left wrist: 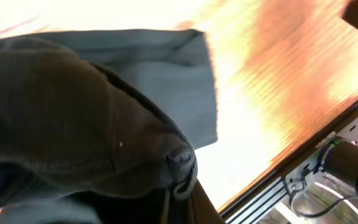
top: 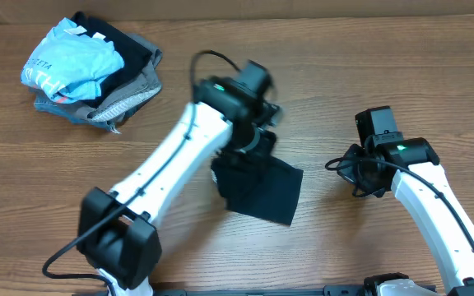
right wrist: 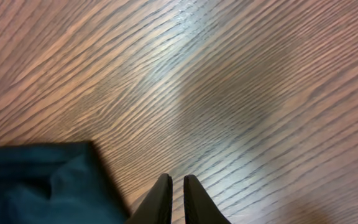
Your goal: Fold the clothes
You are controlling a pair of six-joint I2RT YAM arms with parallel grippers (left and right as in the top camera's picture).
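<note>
The dark T-shirt [top: 260, 190] lies folded into a small rectangle at the table's middle. My left gripper [top: 249, 146] is at its far edge and is shut on a bunched fold of the T-shirt [left wrist: 104, 130], lifting it; the fabric covers the left part of the left wrist view and hides the fingers. My right gripper [top: 359, 174] is right of the shirt, apart from it, above bare wood. Its fingers [right wrist: 176, 182] are shut and empty, with the shirt's edge [right wrist: 42, 180] at the lower left of that view.
A pile of other garments stands at the back left: a light-blue shirt [top: 68, 64] on grey folded clothes [top: 126, 94]. The table's metal front rail [left wrist: 316, 162] shows in the left wrist view.
</note>
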